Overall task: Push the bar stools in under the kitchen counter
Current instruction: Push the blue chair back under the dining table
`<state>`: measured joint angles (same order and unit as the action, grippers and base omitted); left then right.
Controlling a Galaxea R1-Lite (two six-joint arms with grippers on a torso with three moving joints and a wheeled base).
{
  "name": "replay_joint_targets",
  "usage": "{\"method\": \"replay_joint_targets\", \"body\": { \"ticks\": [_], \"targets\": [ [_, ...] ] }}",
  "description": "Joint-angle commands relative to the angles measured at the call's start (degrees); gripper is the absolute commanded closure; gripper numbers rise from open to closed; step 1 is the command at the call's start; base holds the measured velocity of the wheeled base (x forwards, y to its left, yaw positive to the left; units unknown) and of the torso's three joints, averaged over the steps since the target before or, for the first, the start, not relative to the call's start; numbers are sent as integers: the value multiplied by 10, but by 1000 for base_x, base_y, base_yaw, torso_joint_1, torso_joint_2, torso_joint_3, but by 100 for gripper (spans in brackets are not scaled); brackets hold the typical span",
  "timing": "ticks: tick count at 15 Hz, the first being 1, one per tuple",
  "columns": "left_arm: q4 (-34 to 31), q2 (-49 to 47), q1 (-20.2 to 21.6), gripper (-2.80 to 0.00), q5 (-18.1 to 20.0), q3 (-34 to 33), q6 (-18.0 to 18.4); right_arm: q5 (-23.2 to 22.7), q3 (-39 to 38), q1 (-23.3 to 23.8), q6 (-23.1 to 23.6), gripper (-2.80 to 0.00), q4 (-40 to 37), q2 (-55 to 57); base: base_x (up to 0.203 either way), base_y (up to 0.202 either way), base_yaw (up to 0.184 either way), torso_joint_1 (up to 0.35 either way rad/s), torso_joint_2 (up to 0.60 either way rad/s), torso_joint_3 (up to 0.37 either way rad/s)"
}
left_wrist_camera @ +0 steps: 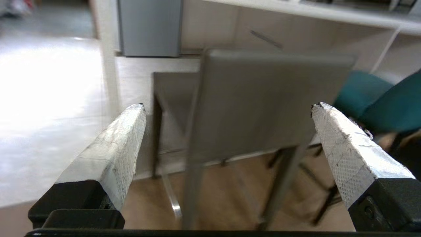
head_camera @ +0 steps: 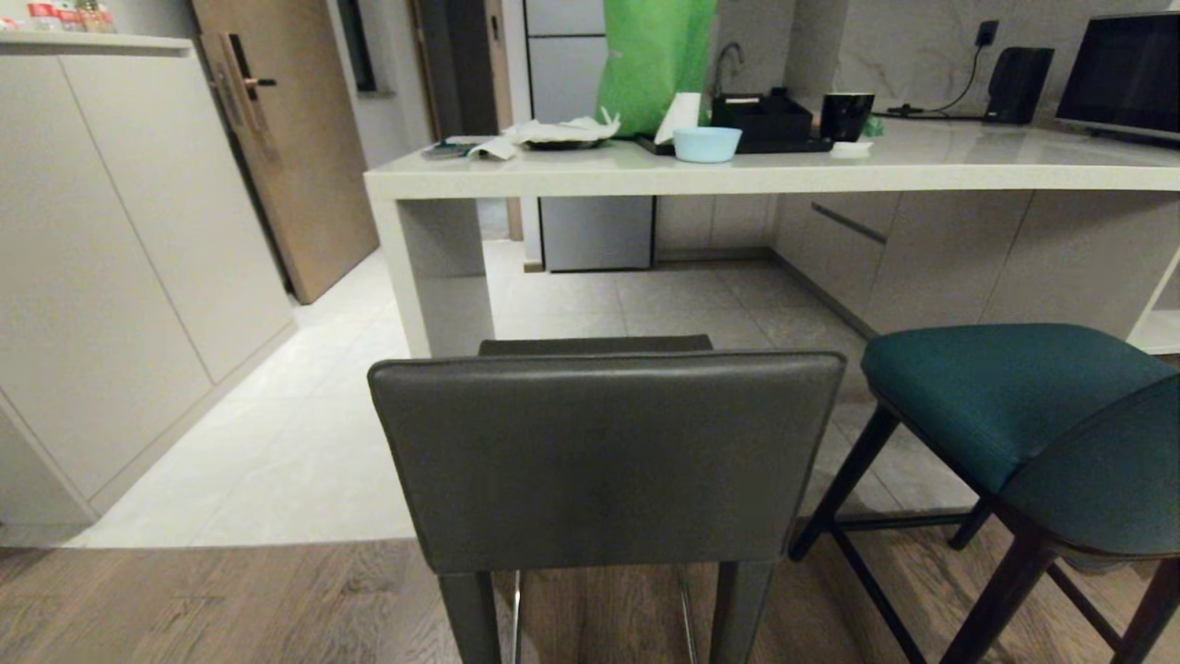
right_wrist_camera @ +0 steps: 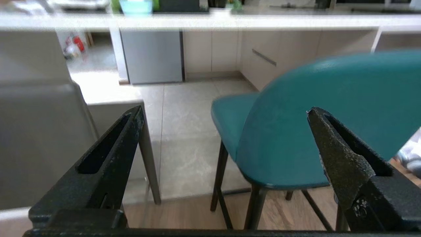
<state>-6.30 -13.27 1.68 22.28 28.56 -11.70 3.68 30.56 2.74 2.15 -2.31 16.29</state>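
Observation:
The dark grey stool [head_camera: 604, 456] stands straight ahead with its rectangular back toward me, short of the kitchen counter [head_camera: 774, 171]. To its right is the teal stool [head_camera: 1014, 406] on thin black legs, also out from the counter. Neither arm shows in the head view. My left gripper [left_wrist_camera: 227, 107] is open, low behind the grey stool's back [left_wrist_camera: 263, 102], apart from it. My right gripper [right_wrist_camera: 225, 110] is open too, behind the teal stool's rounded back [right_wrist_camera: 329, 115], touching nothing.
The counter top holds a light blue bowl [head_camera: 706, 144], a green bag [head_camera: 654, 60], a black tray and a black cup. A tall pale cabinet [head_camera: 120, 258] runs along the left. Light tile floor [head_camera: 304, 443] meets wood flooring under the stools.

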Motion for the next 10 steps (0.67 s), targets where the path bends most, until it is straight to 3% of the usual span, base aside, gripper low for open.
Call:
{"method": "replay_joint_targets", "body": {
  "ticks": [1,3,5,10],
  "targets": [
    [-1,41,-3,-280,-3,-36,26,-2,-39,0,4,-280,22,-8,0,0,0,0,0,0],
    [-2,74,-9,-280,-31,-99,63,-4,-110,-2,33,-280,81,-12,0,0,0,0,0,0],
    [-4,101,-12,-280,-93,-149,81,1,-160,-10,52,-280,122,-28,0,0,0,0,0,0],
    [-2,134,-13,-280,-142,-212,110,-23,-215,-25,67,-280,94,-137,0,0,0,0,0,0]
  ]
}}
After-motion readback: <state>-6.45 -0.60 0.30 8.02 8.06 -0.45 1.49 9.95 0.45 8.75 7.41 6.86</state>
